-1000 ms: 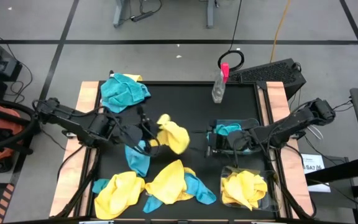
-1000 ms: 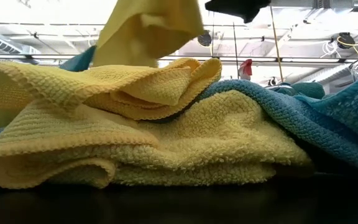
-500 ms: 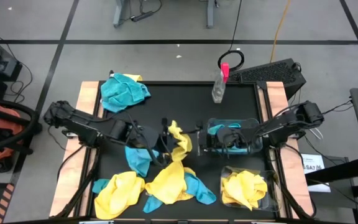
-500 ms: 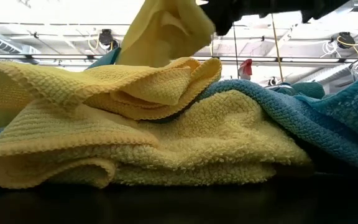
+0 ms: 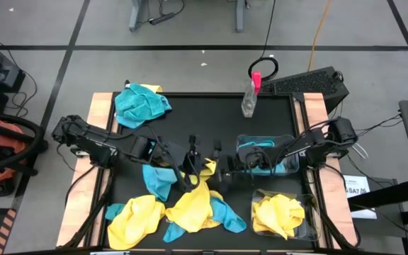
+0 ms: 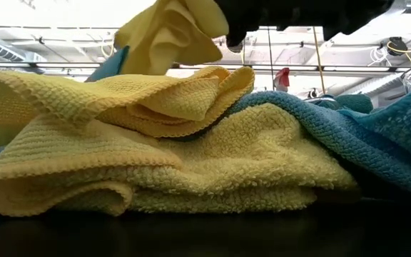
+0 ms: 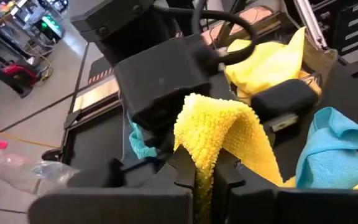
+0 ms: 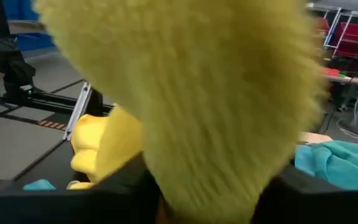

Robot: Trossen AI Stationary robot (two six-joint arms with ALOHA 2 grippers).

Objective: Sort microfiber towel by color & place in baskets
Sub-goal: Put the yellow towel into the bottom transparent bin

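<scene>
A yellow microfiber towel [image 5: 205, 170] hangs mid-table between my two grippers. My left gripper [image 5: 192, 168] is shut on it. My right gripper [image 5: 220, 170] has come from the right and is open, one finger on each side of the towel's raised fold [image 7: 219, 118]. In the right wrist view the towel [image 8: 191, 93] fills the picture. The far clear basket [image 5: 241, 142] holds a teal towel. The near one [image 5: 257, 195] holds yellow towels. Whether the held towel's lower end touches the pile below, I cannot tell. My left gripper pinches the yellow towel between its two fingers at a folded, several-layer part [image 7: 204, 168] just below the raised fold. The fingers come level from the table's left. The fold stands out past the fingertips and the rest hangs down. My right gripper: I cannot tell whether its fingers [image 7: 281, 99] touch the fold.
A pile of yellow [image 5: 193, 205] and teal [image 5: 225, 216] towels lies at the near edge, with another yellow one [image 5: 137, 219] at near left. Teal towels lie at mid-left [image 5: 156, 180] and at the far left corner [image 5: 142, 103]. A spray bottle [image 5: 250, 95] stands at the far edge.
My left gripper has carried the yellow towel toward the table's right and toward the near edge, lowering it. My right gripper has left the far basket and moved left until its fingers stand around the towel.
</scene>
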